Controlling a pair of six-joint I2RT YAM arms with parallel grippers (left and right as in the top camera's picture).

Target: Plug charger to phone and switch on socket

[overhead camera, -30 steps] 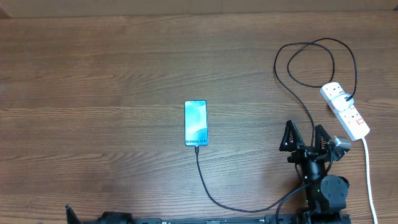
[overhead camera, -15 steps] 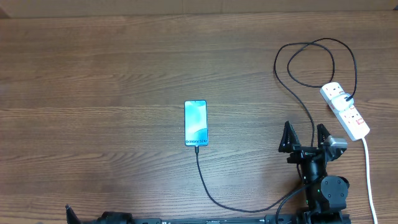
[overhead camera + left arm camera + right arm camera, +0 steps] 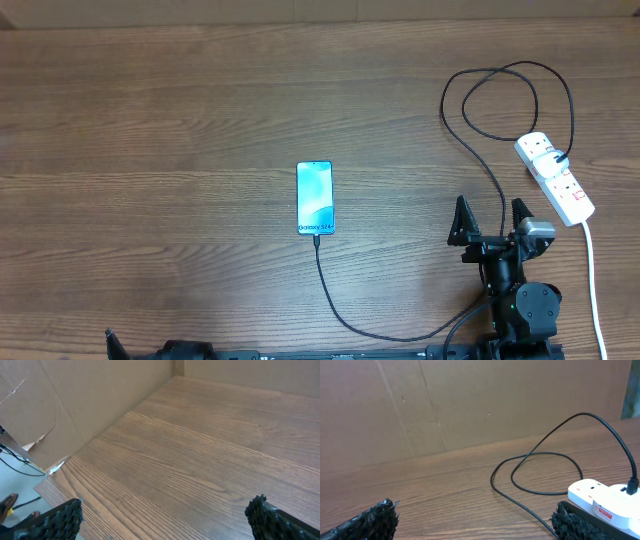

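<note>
Phone (image 3: 315, 197) lay flat on the table (image 3: 150, 120), screen up and lit. The charger (image 3: 319, 262) ran into its near edge, and the plug looked seated there, so that step was likely done. From the phone the cable swept toward the robot, then away to the right, looped, and ended in the socket (image 3: 556, 178), which sat well right of the phone. Whether the red-marked switches were on could not be told, so I judged the switching to be what was left. The right gripper (image 3: 490, 203) hovered right of the phone and nearer the robot, close to the socket but not touching it. Its fingers were spread wide and held nothing. The left gripper (image 3: 166, 501), also wide apart and empty, faced bare wood with no phone in its view.
</note>
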